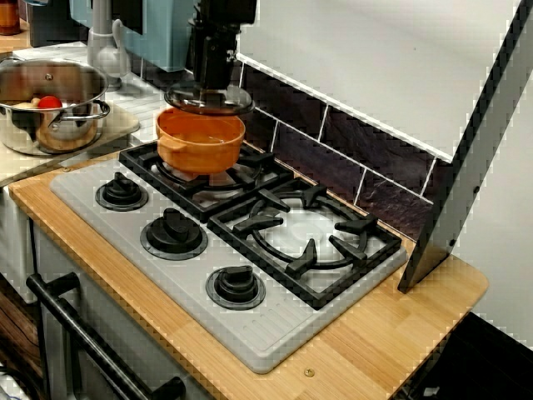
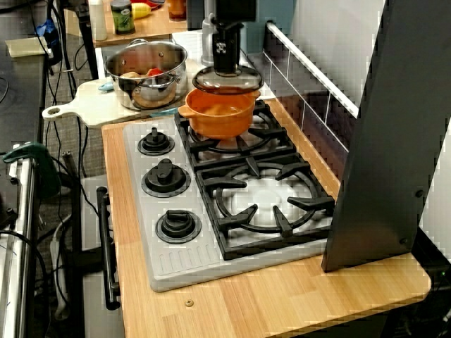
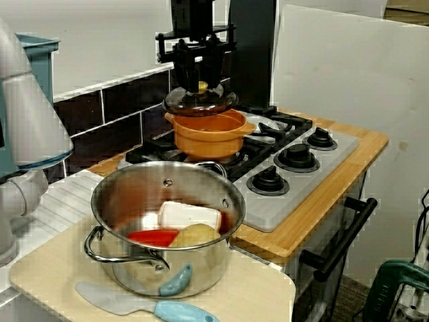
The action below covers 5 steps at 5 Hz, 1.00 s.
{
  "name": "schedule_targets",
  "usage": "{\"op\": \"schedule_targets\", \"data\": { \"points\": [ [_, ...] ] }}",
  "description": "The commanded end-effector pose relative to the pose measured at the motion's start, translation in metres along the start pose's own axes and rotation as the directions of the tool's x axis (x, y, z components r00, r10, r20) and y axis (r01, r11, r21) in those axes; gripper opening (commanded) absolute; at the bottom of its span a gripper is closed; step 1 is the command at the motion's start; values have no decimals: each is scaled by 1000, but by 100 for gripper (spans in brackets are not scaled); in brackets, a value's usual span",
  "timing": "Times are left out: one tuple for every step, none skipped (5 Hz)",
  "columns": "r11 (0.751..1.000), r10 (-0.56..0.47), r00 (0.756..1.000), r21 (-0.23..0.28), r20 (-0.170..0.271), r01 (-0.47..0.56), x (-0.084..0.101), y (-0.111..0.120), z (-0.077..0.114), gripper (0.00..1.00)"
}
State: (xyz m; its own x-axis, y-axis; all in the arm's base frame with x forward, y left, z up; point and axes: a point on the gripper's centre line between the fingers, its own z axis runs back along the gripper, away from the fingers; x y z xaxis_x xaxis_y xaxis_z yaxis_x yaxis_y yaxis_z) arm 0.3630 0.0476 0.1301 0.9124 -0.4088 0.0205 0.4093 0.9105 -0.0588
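Wooden counter [image 1: 391, 333], gas hob [image 1: 166, 275]: jaws pinch the knob of a glass lid [image 3: 201, 102] just over an orange pot [image 3: 211, 137]. You do best holding it level, centred on the rim.

Orange pot [image 1: 200, 142], smoky-brown lid [image 1: 210, 100], black claw [image 3: 201, 86], black grates [image 1: 258, 222], grey hob [image 1: 125, 242].

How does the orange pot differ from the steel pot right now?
The orange pot is smaller and matte, the steel pot bigger and shiny. The orange pot sits on the stove, the steel pot on the cutting board. The gripper holds a glass lid just above the orange pot; the steel pot is uncovered, with food pieces inside. Both stand upright.
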Motion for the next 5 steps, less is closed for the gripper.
{"op": "schedule_targets", "data": {
  "points": [
    [1000,-18,999,25,39,17,-1,9,14,0],
    [999,-22,999,27,34,21,-3,7,12,0],
    [999,-35,999,31,33,34,-4,3,11,0],
    [998,-40,999,41,33,38,-5,1,9,0],
    [998,-48,998,47,34,46,-6,-1,7,0]
  ]
}}
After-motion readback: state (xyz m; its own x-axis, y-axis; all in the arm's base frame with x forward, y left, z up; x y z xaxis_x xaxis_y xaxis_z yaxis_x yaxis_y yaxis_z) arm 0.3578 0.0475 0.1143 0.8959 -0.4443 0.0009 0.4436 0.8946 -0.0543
